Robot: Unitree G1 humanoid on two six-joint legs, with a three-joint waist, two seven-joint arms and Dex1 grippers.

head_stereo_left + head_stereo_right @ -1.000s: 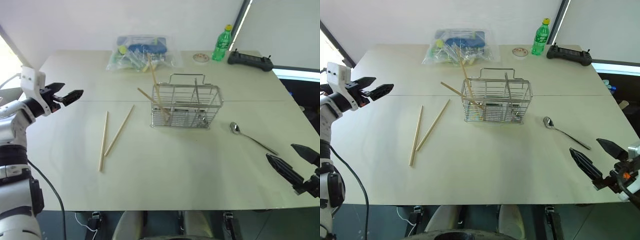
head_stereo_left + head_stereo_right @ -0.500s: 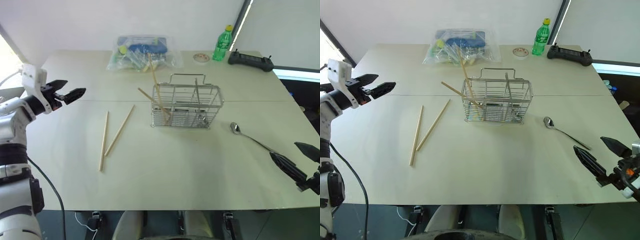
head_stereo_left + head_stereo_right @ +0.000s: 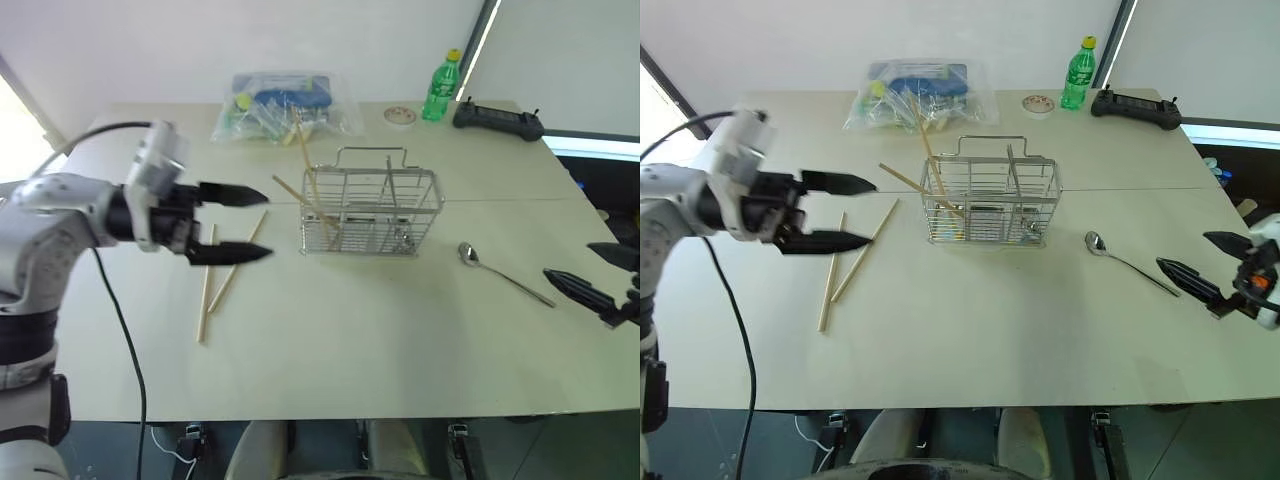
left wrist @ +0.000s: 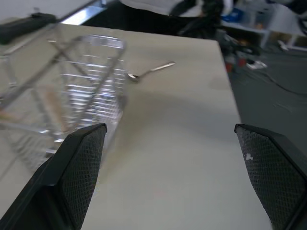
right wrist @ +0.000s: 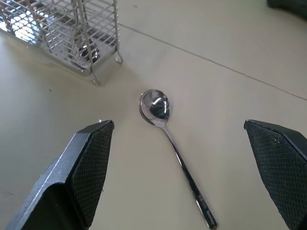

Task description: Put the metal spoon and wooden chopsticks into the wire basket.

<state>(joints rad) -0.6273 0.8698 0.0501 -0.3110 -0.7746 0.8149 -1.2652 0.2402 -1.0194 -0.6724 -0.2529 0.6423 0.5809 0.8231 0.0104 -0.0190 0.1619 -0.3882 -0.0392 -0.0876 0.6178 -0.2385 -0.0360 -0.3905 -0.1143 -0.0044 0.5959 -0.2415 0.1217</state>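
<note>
**Both grippers open, spoon and two chopsticks on table**

Wire basket (image 3: 372,213) stands mid-table w/ two wooden chopsticks (image 3: 305,165) leaning in its left end; two more chopsticks (image 3: 206,285) lie flat to its left. L gripper (image 3: 232,222) hovers over those, jaws wide, empty. Metal spoon (image 5: 173,148) lies right of basket, bowl toward it. R gripper (image 3: 1200,264) just past handle end, jaws spread, empty.

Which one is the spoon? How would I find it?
Find the wire basket in the middle of the table. On the robot's right of it lies the metal spoon, flat: shiny silver, unlike the tan wooden chopsticks on the other side.
</note>
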